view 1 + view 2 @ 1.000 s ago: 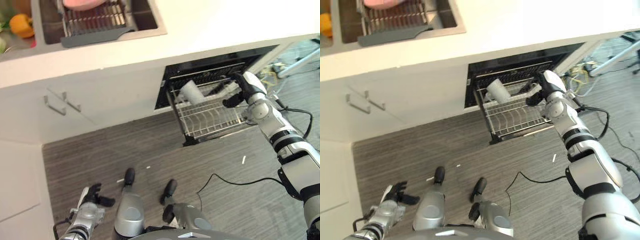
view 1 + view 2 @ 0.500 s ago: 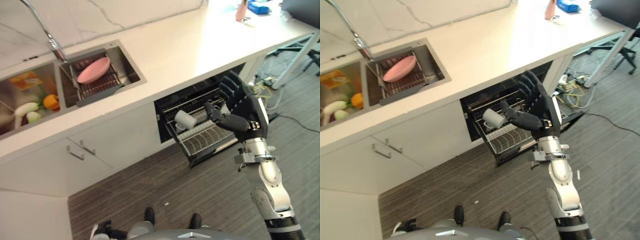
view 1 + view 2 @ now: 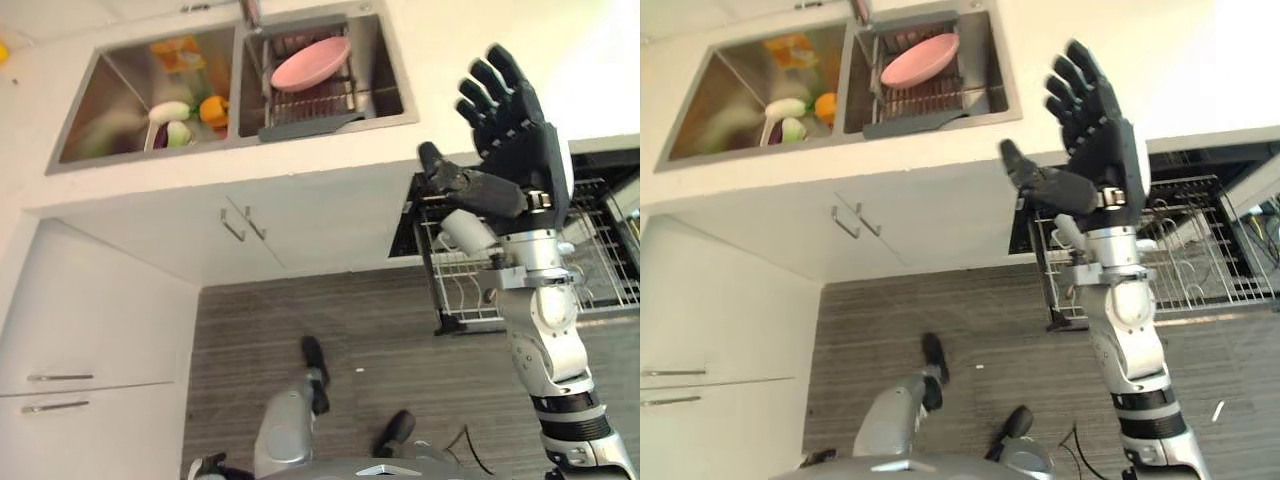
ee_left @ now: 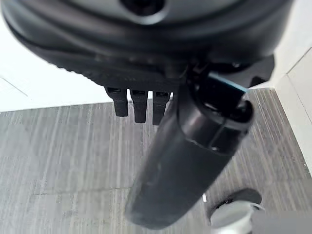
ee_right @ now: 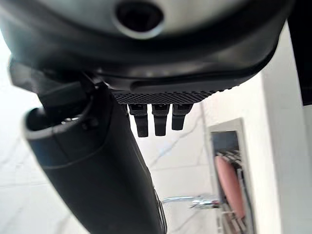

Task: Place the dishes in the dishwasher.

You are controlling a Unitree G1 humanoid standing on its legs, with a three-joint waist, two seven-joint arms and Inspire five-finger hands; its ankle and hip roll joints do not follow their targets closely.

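Glossy pink plate [image 3: 310,66], seemingly oval, tilted in sink rack [image 3: 318,104]

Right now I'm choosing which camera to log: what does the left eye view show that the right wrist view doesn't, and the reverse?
Left eye view alone: the pulled-out rack holding a white cup, the vegetables in the sink's other basin, and the cabinets. Right wrist view alone: the tap's spout. Both: the open right hand, the pink plate in the sink rack, and the counter.
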